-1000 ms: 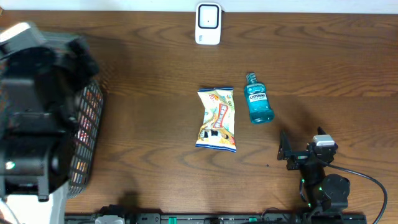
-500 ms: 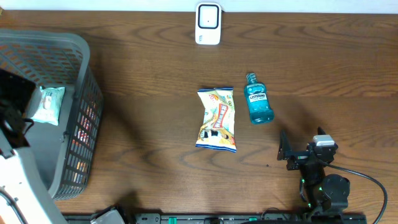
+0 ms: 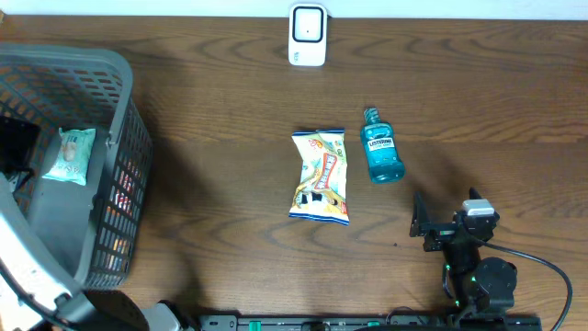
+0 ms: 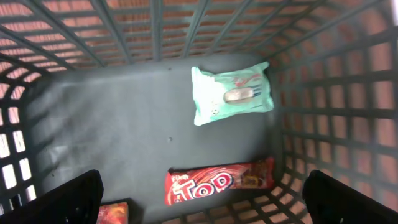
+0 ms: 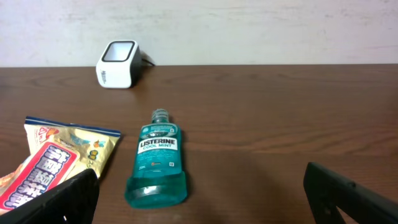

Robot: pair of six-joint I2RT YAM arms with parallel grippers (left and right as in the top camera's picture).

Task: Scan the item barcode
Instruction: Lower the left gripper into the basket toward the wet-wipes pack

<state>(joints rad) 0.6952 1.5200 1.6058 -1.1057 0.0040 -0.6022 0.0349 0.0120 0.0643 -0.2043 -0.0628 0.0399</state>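
Observation:
A white barcode scanner (image 3: 307,35) stands at the table's far edge; the right wrist view has the scanner (image 5: 117,64) at upper left. A yellow snack bag (image 3: 321,176) and a blue mouthwash bottle (image 3: 381,152) lie side by side mid-table. My right gripper (image 5: 202,199) is open and empty, well above the table just short of the bottle (image 5: 157,158) and the bag (image 5: 56,162). My left gripper (image 4: 202,211) hangs open and empty over the grey basket (image 3: 129,138), above a mint-green packet (image 4: 231,94) and a red chocolate bar (image 4: 219,182).
The basket's mesh walls (image 4: 323,93) close round the left gripper's view. Another red packet (image 4: 115,213) lies in its near corner. The right arm's base and cable (image 3: 482,276) sit at the front right. A pale wall runs behind the scanner.
In the overhead view the left arm has swung off the basket toward the lower left, uncovering the basket and the mint-green packet. The right arm and table items have not moved.

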